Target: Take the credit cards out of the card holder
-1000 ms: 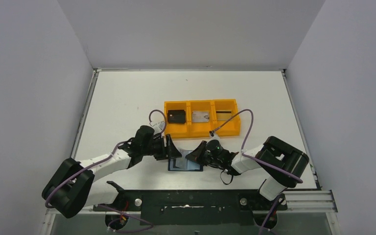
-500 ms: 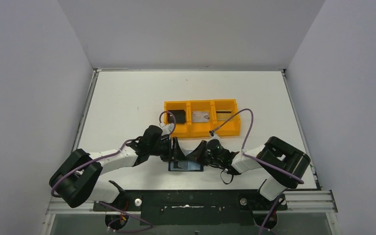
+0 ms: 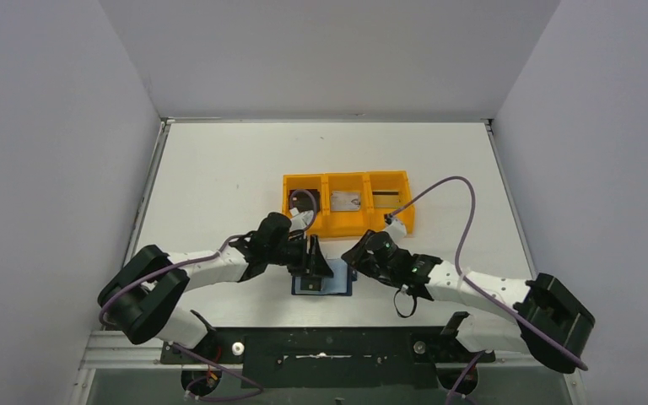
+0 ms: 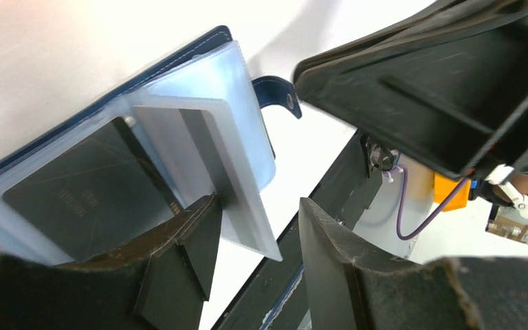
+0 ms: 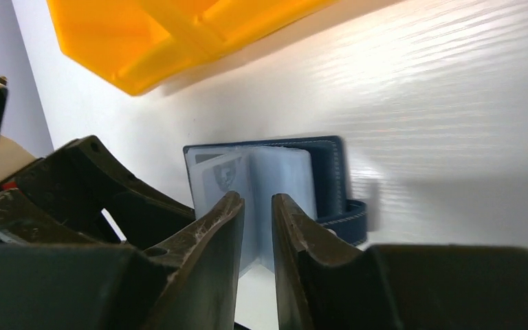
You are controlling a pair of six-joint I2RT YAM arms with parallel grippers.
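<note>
Jaws of the left gripper [image 4: 258, 206] are standing apart, clamping nothing; one finger [image 4: 179, 254] is sitting down at the edge of a clear sleeve [image 4: 247, 206] of the card holder [image 3: 325, 285]. The navy holder is lying open on the white table [image 3: 219, 169] near its front edge, with its closing tab [image 4: 278, 96] sticking out. A dark card [image 4: 86, 192] and a grey card [image 4: 179, 127] are sitting in its sleeves. Just to the right, the right gripper [image 5: 256, 203] is hovering beside the holder, fingers parted by a narrow slit, holding nothing. Behind both, the orange tray [image 3: 342, 226] is carrying a silver-grey card [image 3: 346, 201] in its middle compartment and a gold-tan striped card [image 3: 384, 198] in the right one.
</note>
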